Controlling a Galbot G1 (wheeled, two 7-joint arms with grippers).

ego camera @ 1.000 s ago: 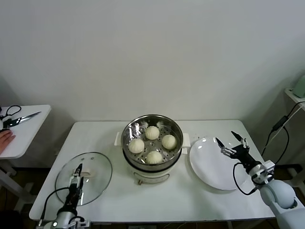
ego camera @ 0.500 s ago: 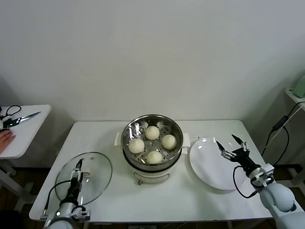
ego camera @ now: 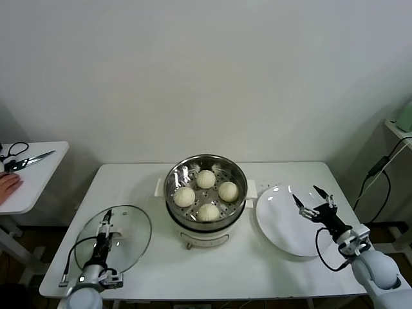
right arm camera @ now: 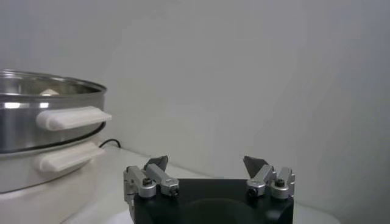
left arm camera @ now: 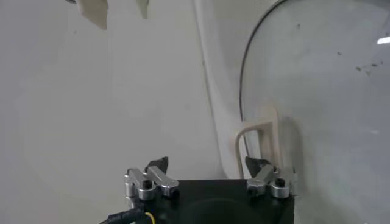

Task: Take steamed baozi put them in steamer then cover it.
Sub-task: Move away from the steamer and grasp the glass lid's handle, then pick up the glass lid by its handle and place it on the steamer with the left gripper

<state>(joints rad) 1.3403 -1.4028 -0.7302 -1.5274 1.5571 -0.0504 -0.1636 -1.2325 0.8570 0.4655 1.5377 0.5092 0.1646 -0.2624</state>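
The steamer (ego camera: 206, 168) stands mid-table on its white pot base (ego camera: 205, 237), with several cream-white baozi (ego camera: 206, 179) on its perforated floor. The glass cover (ego camera: 132, 235) lies flat on the table to the steamer's left. My left gripper (ego camera: 105, 225) hovers over the cover, open. In the left wrist view the cover's white handle (left arm camera: 259, 141) sits right at one fingertip (left arm camera: 256, 164) of that gripper (left arm camera: 207, 165), with nothing gripped. My right gripper (ego camera: 313, 201) hangs open above the white plate. In the right wrist view it (right arm camera: 207, 163) faces the blank wall, with the steamer's side handles off to the left.
A bare white plate (ego camera: 283, 222) lies to the right of the steamer. A small side table (ego camera: 32, 177) at far left carries scissors (ego camera: 29, 159) and a person's hand (ego camera: 9, 183). A black cable (ego camera: 380, 170) hangs off the table's right end.
My left gripper has slid farther onto the cover, toward its handle. The right gripper has drifted slightly down and toward the near edge. Steamer and baozi are unmoved.
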